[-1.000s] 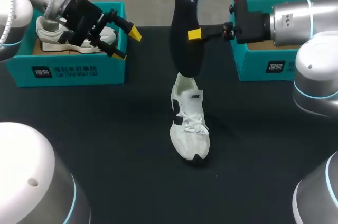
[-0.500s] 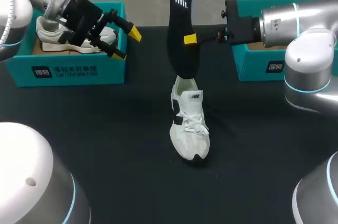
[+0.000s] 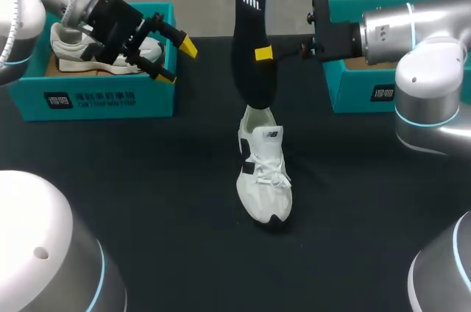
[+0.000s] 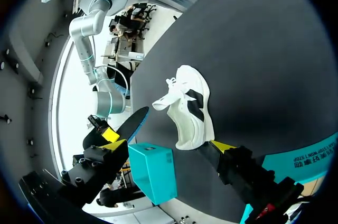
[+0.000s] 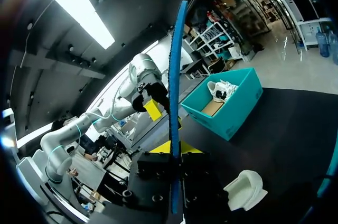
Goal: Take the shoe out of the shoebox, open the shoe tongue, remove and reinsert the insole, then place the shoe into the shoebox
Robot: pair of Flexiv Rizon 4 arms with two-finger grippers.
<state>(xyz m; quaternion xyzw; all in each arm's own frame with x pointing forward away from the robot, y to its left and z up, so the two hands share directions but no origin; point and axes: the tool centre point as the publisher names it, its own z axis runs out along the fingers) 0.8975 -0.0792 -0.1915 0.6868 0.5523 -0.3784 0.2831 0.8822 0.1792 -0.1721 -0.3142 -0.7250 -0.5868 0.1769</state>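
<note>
A white shoe (image 3: 263,172) stands on the black table, toe toward the front; it lies ahead of the fingers in the left wrist view (image 4: 189,109). Its black insole (image 3: 254,40) hangs upright above the heel, with my right gripper (image 3: 263,53) shut on its edge. The right wrist view shows the insole (image 5: 177,102) edge-on between that gripper's (image 5: 174,150) fingers, the shoe (image 5: 244,188) below. My left gripper (image 3: 176,60) is open and empty, hovering by the left shoebox (image 3: 96,95); its (image 4: 168,145) fingers stand wide apart.
The teal left shoebox holds another white shoe (image 3: 81,51). A second teal shoebox (image 3: 368,91) stands at the back right under my right arm. Bare black table lies in front of and around the shoe.
My right arm shifted the insole a little to the left and downward, then held it there. The left arm and the shoe stayed put.
</note>
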